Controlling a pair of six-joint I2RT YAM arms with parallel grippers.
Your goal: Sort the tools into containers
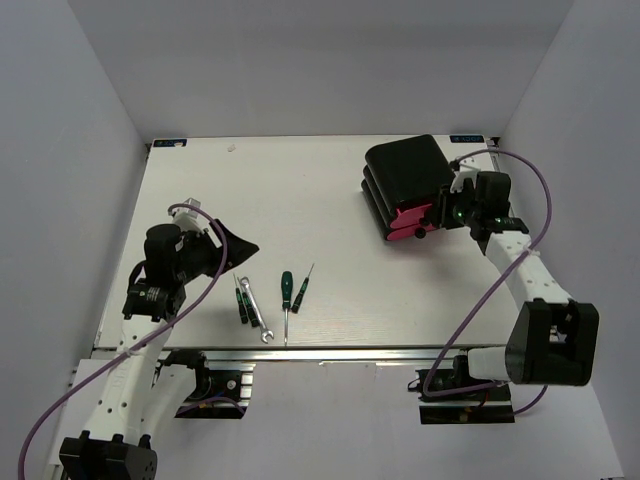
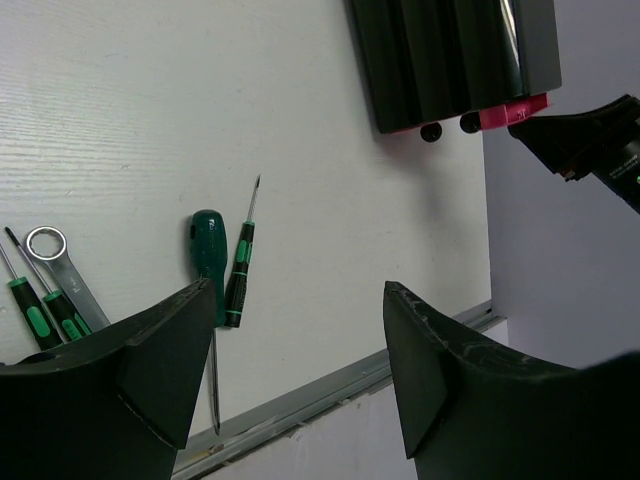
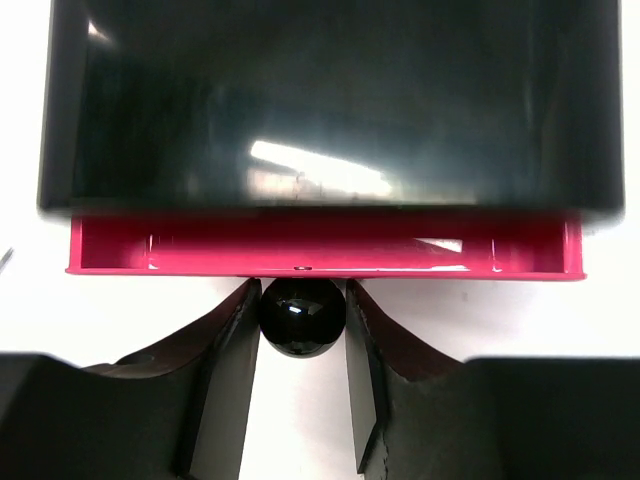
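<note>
Black knob (image 3: 302, 318) of pink drawer (image 3: 320, 256) sits seemingly pinched in right claw (image 3: 301, 300).

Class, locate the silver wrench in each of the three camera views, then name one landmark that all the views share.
Top external: the wrench lies in the lower middle, slightly left of centre.
Left wrist: the wrench is at the far left, about mid-height.
Right wrist: not in it.
Shared landmark: the black drawer stack.

Bright even light; glare on drawers (image 3: 320, 170)
</note>
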